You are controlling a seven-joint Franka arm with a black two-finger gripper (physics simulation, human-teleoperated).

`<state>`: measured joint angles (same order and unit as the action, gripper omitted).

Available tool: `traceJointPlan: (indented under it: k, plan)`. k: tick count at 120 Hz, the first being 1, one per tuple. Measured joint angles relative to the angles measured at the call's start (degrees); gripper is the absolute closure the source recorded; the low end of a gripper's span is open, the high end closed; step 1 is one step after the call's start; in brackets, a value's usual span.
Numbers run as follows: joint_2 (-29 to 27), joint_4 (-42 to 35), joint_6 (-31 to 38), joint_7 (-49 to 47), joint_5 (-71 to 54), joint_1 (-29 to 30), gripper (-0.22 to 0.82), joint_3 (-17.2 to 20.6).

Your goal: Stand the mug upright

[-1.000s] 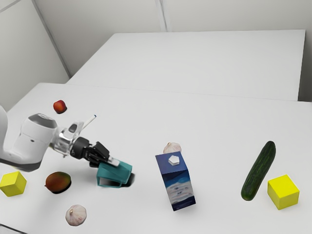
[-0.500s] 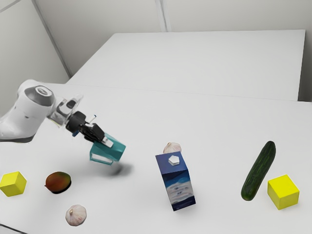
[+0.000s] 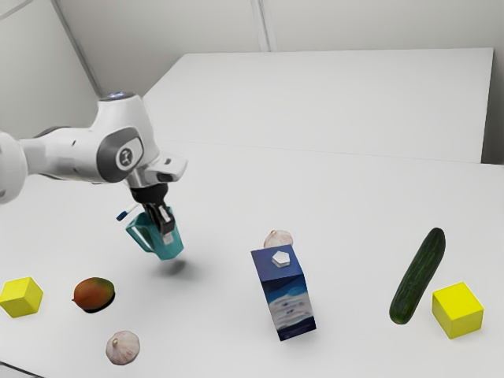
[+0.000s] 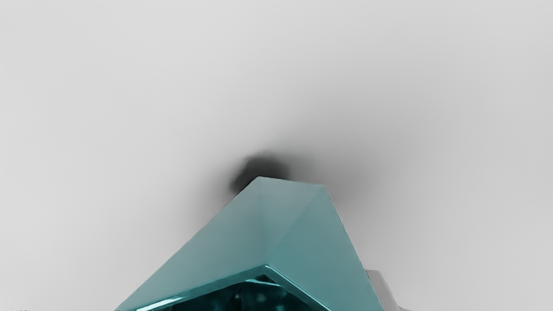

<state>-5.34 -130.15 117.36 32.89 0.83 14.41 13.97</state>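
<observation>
Teal angular mug [image 3: 161, 246] is up off the white tabletop [image 3: 354, 213], tipped, with its open end up and toward the exterior view's left and its base down toward the right. Dark shadow [image 3: 173, 268] sits below it with a gap, so the hand [image 3: 167, 234] is carrying the weight. Hand is pinching the mug: one finger pad [image 4: 380, 290] lies along the outer wall in the wrist view; can't tell if the other is inside the rim or on the opposite outside face. Grip makes sense to me: hand points mostly down and holds by the side, base is free to meet the tabletop first. Not upright yet; I'd call it mid-task. What's left, my read: take out the remaining tilt, lower until the base sits flat, open, back off. Risk: if it's let go at this angle, it lands on a base edge and may topple. Room looks OK. Red-green mango [image 3: 94, 294] and white garlic bulb [image 3: 123, 347] are nearer and to the left, blue-and-white carton [image 3: 285, 295] is well apart on the right, so a set-down about below the mug should miss them all.
</observation>
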Motion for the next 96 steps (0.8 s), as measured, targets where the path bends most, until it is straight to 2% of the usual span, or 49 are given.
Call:
traceJointPlan:
  k: [24, 57, 63, 82, 96]
  plan:
    - [0.8, -3.5, 6.6, -4.6, -3.6, 0.3, 0.76, 2.1]
    - [4.2, -3.9, 10.7, -9.1, -5.7, -0.1, 0.74, 2.8]
    - [4.3, -3.9, 11.1, -9.7, -5.7, -0.1, 0.68, 2.8]
    - [4.6, -3.8, 11.7, -11.3, -5.5, 0.1, 0.35, 2.8]
    - [2.7, -3.5, 11.5, -12.1, -5.2, 0.5, 0.2, 2.9]
